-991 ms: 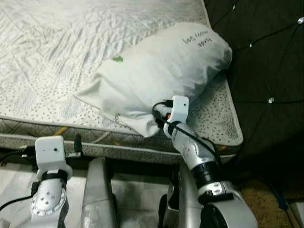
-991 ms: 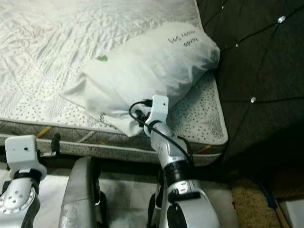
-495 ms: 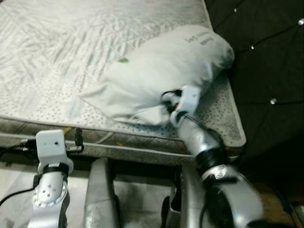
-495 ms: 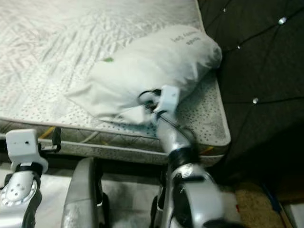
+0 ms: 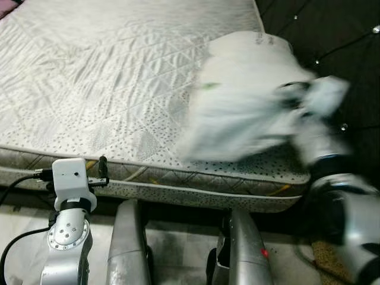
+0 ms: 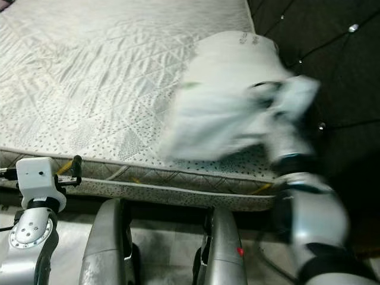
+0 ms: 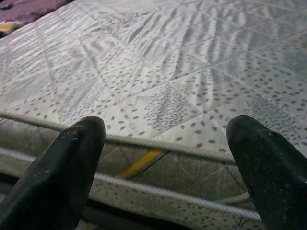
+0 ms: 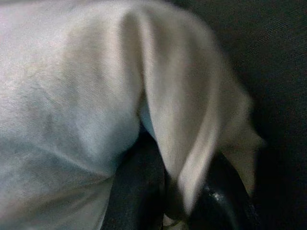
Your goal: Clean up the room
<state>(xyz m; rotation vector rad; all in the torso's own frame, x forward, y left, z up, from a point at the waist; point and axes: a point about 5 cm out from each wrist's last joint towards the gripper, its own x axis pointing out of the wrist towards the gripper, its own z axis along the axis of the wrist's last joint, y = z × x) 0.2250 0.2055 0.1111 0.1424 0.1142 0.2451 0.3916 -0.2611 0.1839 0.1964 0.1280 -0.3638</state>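
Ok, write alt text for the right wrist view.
The right end effector pinches a fold of the soft white fabric pillow between its black fingers, blurred by motion. A dark quilted surface lies behind it.

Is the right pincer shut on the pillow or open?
Shut on it. In the right wrist view a fold of the pillow is pinched in the right pincer, between its two black fingers.

One mattress (image 5: 107, 89), one motion-blurred, seemingly single pillow (image 5: 243, 113), two pincers.

Silver arms (image 5: 68, 249), white wrist boxes, black cables, black jaws.
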